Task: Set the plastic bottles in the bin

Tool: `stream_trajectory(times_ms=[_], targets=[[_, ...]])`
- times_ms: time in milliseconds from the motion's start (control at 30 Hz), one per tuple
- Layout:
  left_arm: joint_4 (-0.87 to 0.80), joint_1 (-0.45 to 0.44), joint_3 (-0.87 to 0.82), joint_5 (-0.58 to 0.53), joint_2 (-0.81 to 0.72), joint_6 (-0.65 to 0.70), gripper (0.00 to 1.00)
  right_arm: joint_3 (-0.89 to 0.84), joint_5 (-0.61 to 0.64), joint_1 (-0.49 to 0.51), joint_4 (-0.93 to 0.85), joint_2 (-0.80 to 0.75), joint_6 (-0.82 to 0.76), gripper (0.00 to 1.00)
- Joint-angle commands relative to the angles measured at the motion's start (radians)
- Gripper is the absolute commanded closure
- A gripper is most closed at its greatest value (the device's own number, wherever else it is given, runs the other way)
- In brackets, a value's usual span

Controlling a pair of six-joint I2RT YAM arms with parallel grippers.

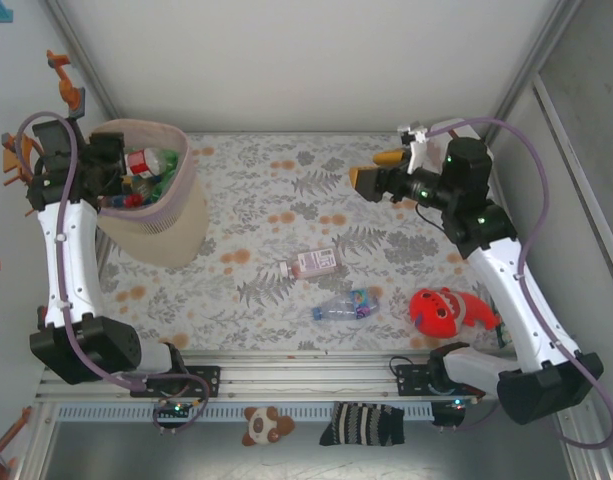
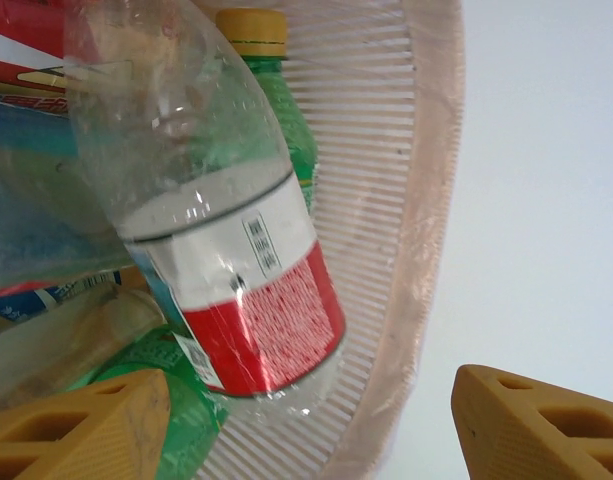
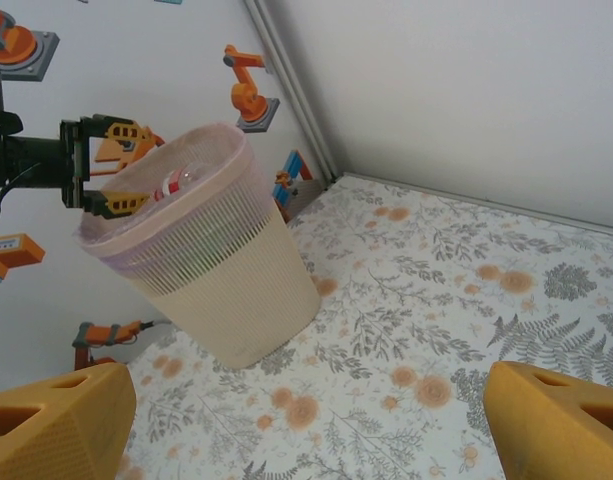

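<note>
Left claw (image 3: 126, 168): part open and empty at the rim of the bin (image 1: 176, 235), above the bottles in the bin (image 1: 151, 165).
Right claw (image 1: 374, 170): wide and empty, above the far right of the worktop (image 1: 266, 190).
Loose bottles: the pink-labelled bottle (image 1: 313, 263) and the clear bottle (image 1: 344, 306) lie mid-worktop, close together but apart.
Bearing: both lie nearward and left of the right claw, so the right arm looks nearer.
Long axis: roughly left-right, slightly tilted.
Room: the pink-labelled bottle has open space all round. The red toy (image 1: 441, 310) sits right of the clear bottle.
</note>
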Motion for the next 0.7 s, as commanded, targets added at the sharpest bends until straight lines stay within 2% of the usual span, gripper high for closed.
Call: stream_trajectory(times_ms=[0,133,300,667], targets=[[-0.02,0.007,0.012,0.001,-0.028,-0.019,0.27,0.038,0.0,0.006,-0.008,-0.037,-0.009,0.11],[-0.003,0.005,0.029,0.041,-0.023,0.02,0.34,0.038,0.005,0.006,-0.019,-0.051,-0.007,0.11],[0.008,-0.027,0.065,0.087,-0.017,0.119,0.36,0.047,0.019,0.006,-0.042,-0.049,-0.003,0.12],[0.036,-0.224,0.094,0.07,-0.061,0.516,0.36,0.061,0.154,0.005,-0.247,-0.08,-0.109,0.15]])
